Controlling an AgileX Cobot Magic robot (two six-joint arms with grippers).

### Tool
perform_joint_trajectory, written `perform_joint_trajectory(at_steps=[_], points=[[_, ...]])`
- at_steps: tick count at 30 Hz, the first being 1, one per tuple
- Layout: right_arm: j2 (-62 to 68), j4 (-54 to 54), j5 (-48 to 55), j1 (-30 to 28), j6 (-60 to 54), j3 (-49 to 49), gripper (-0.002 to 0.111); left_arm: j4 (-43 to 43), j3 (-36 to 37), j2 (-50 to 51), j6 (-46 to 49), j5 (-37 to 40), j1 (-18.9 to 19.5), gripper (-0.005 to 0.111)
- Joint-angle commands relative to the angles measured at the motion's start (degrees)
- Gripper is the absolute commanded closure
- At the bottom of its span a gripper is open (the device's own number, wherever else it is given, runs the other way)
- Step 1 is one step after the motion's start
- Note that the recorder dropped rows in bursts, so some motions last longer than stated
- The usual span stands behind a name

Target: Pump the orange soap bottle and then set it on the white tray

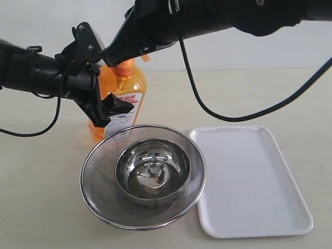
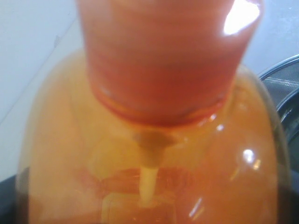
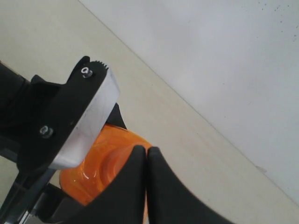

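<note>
The orange soap bottle (image 1: 127, 91) stands upright on the table behind a steel strainer. My left gripper (image 1: 102, 78) is shut on its upper body, one finger on each flat side. In the left wrist view the bottle (image 2: 154, 140) fills the frame, with its collar and dip tube showing, and my own fingers are hidden. My right gripper (image 1: 106, 54) comes in from above, shut and holding nothing. Its joined fingertips (image 3: 146, 151) rest on the orange pump head (image 3: 100, 163). The white tray (image 1: 249, 176) lies flat to the right of the strainer with nothing on it.
A round steel mesh strainer (image 1: 93, 161) with a shiny steel bowl (image 1: 153, 168) inside it sits right in front of the bottle, its rim touching the tray's left edge. The strainer's edge (image 2: 285, 79) also shows in the left wrist view. Black cables hang from both arms.
</note>
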Motion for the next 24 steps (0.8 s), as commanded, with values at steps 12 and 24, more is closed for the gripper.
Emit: perform_joint_trajectory(at_steps=[12,24], points=[[-1.66,-5.59,3.05,-0.08,-1.7,-5.5,0.108,0.32,0.65,0.22,-0.95,0.86,-0.43,0.102],[-0.8,-6.55,6.57,-0.08,0.44,-6.86,0.108,0.32,0.65,0.22,-0.95,0.86,-0.43,0.102]])
